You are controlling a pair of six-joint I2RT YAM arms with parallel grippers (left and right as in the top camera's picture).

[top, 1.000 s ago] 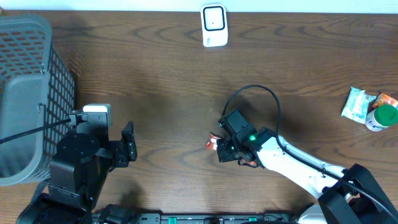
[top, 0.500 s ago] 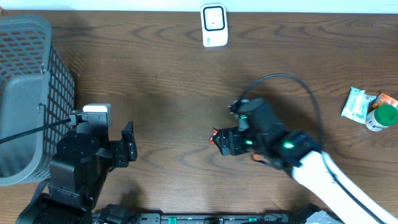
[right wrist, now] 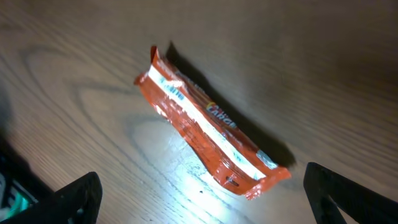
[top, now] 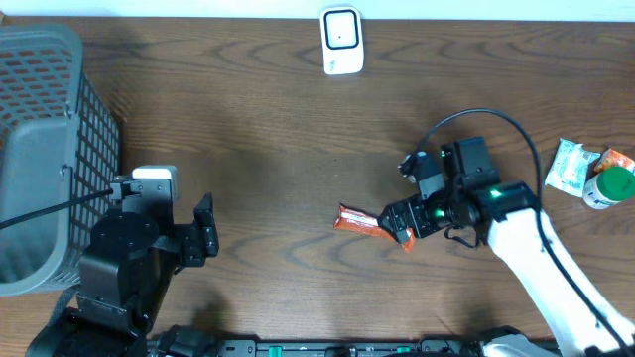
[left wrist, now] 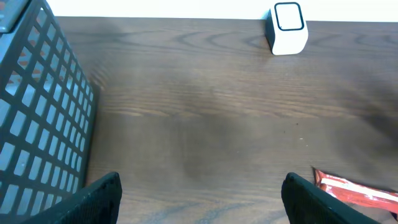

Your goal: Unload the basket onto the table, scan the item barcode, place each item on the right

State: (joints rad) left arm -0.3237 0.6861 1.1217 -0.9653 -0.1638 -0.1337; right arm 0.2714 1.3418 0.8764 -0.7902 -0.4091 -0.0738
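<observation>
Orange foil-wrapped snack bar (top: 359, 222) lies loose, long axis left–right across desk (top: 258, 119), just left of right pincer (top: 399, 226): jaws wide, empty. Right arm nearer.

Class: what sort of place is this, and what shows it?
Probably a mock shop checkout on a wooden table: a white scanner at the far edge, a grey mesh basket at one side, an orange snack packet lying mid-table.

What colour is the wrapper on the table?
The wrapper is orange-red with a white stripe; right wrist view shows it best.
</observation>
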